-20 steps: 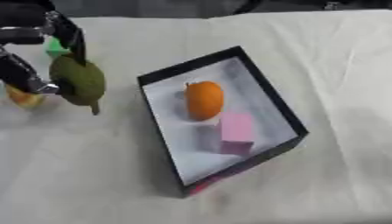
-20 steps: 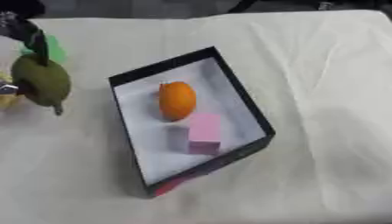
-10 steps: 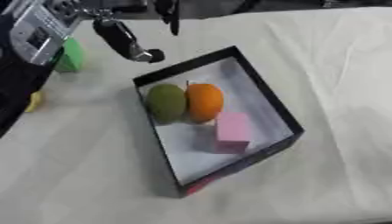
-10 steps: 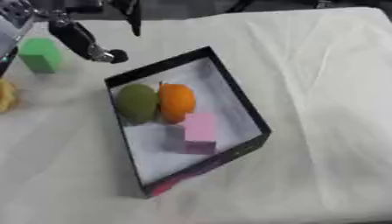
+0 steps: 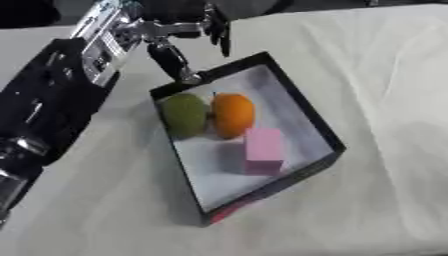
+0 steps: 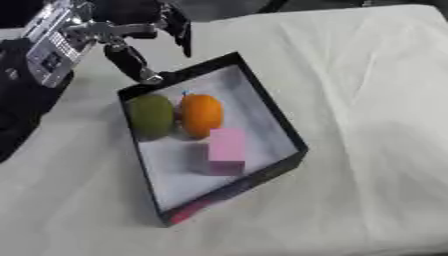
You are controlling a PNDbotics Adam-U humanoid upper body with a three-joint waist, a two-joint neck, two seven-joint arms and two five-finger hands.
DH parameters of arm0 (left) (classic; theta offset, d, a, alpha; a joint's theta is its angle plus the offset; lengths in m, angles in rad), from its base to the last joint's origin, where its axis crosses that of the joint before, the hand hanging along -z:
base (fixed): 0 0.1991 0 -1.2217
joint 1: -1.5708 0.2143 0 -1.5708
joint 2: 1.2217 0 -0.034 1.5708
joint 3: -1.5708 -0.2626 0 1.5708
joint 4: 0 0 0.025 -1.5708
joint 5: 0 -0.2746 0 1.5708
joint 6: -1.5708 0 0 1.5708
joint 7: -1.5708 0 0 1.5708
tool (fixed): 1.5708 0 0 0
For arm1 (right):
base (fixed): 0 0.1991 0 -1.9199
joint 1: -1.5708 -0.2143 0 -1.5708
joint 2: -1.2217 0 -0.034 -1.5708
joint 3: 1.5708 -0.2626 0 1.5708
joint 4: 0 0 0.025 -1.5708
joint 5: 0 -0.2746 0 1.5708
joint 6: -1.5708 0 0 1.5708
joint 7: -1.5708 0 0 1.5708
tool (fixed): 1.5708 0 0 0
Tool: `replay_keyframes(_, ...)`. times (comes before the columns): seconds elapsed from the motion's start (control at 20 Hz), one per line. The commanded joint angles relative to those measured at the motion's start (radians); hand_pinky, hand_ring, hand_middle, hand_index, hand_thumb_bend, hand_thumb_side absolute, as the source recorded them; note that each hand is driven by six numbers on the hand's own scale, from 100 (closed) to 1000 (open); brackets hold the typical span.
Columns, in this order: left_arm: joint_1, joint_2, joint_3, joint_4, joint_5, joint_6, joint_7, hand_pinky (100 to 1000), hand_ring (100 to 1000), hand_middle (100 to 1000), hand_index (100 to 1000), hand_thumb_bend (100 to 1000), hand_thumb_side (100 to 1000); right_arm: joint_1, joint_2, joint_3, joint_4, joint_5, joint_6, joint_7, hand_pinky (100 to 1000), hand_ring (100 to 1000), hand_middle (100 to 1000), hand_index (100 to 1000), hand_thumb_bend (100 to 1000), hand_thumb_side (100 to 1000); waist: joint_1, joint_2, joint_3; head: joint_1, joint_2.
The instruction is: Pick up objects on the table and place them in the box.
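White cloth, box [image 5: 308, 123] long axis running diagonally

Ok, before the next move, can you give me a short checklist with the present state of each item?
1. Left robot hand holds nothing: ok, fingers are open above the box's far corner.
2. Green fruit is inside the box: ok, it lies beside the orange fruit.
3. Pink block is inside the box: ok, near the middle.
4. Contents are below the rim: cannot tell.
5. Right robot hand is ready: cannot tell, it shows in no view.
6. More objects are left on the table: ok, they are on the left side.
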Motion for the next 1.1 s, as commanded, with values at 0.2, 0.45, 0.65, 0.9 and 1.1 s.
replay_keyframes(0.2,0.011,0.104,0.064,-0.119,0.001,0.05,0.128,780,778,759,805,454,393,0.014,-0.045,-0.015,0.003,0.01,-0.01,0.004,825,882,797,820,100,597,0.011,-0.012,0.016,-0.023,-0.002)
replay_keyframes(0.45,0.057,0.257,0.116,-0.131,0.038,0.139,0.14,789,802,778,839,465,416,0.032,-0.043,-0.023,0.001,0.016,-0.019,-0.002,825,883,798,820,100,596,0.01,-0.019,0.032,-0.046,-0.002)
replay_keyframes(0.65,0.077,0.354,0.163,-0.078,0.101,0.187,0.065,797,810,779,855,461,443,0.042,-0.039,-0.025,-0.001,0.019,-0.022,-0.006,824,883,797,820,100,596,0.007,-0.025,0.042,-0.052,-0.002)
replay_keyframes(0.9,0.081,0.403,0.206,0.023,0.115,0.202,-0.033,817,831,790,867,504,404,0.046,-0.033,-0.023,0.001,0.024,-0.021,-0.006,824,883,797,820,100,597,0.002,-0.03,0.044,-0.048,-0.002)
replay_keyframes(1.1,0.084,0.419,0.238,0.102,0.128,0.193,-0.113,840,855,798,861,569,397,0.047,-0.025,-0.023,0.003,0.029,-0.022,-0.005,824,883,797,820,100,599,-0.001,-0.027,0.043,-0.037,-0.002)
